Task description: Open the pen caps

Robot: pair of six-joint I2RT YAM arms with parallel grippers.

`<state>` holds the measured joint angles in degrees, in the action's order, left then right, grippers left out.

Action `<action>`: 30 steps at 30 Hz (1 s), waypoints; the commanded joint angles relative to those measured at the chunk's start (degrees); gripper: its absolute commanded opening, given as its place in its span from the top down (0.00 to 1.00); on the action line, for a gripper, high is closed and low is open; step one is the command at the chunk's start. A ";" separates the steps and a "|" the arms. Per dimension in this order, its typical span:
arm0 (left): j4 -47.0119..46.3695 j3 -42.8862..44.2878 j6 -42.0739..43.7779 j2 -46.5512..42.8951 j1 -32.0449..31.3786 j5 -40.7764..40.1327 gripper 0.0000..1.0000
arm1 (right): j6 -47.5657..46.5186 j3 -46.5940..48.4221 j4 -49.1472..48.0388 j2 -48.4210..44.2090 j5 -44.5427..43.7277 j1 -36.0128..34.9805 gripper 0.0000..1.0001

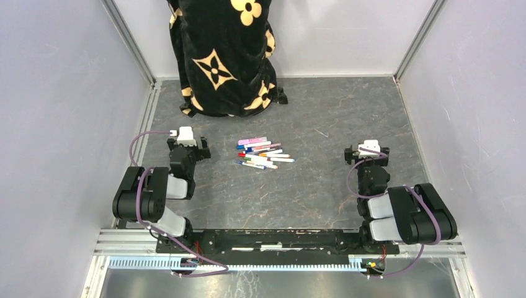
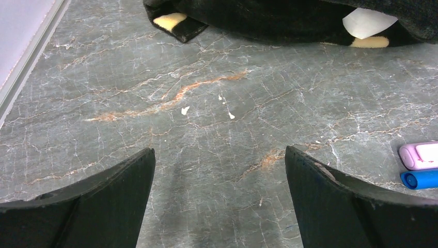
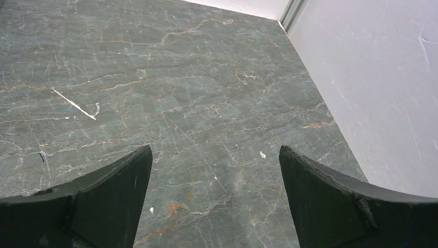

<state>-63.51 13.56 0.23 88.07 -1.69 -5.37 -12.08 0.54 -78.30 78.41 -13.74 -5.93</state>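
Several pens [image 1: 263, 154] with white barrels and coloured ends lie in a loose pile at the middle of the grey marbled table [image 1: 322, 186]. From above the pen caps are small, but several can be made out one by one. In the left wrist view a pink pen end [image 2: 419, 155] and a blue one [image 2: 419, 179] show at the right edge. My left gripper [image 1: 186, 141] hovers left of the pile, open and empty [image 2: 219, 155]. My right gripper [image 1: 367, 151] hangs well to the right of the pile, open and empty [image 3: 216, 152], with only bare table under it.
A black cloth with yellow flowers [image 1: 223, 56] hangs at the back edge, and the hem [image 2: 289, 20] reaches onto the table. White walls close in both sides [image 3: 372, 77]. A metal rail [image 1: 149, 118] runs along the left edge.
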 commanded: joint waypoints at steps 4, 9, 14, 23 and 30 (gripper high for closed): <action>-1.85 1.34 -1.37 -0.40 -0.11 0.68 0.00 | -0.23 -5.46 -1.60 -0.39 0.73 0.13 0.02; -1.84 1.23 -1.42 -0.59 -0.04 0.75 0.00 | 1.53 -1.96 7.62 -3.61 -3.43 0.11 0.02; 2.17 3.18 -2.06 -2.37 0.09 -0.22 0.00 | 5.41 12.15 35.34 -6.61 -4.10 0.06 0.02; 40.97 23.33 3.63 -9.00 3.76 8.15 0.00 | 37.51 19.09 44.61 -14.63 -3.09 0.14 0.02; 67.70 42.08 3.95 -8.87 7.10 19.41 0.00 | 14.53 40.24 56.42 -0.70 11.94 -10.68 0.02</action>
<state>-14.15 44.97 1.74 78.52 4.19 6.09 11.42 30.41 -30.63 71.92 -6.76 -9.06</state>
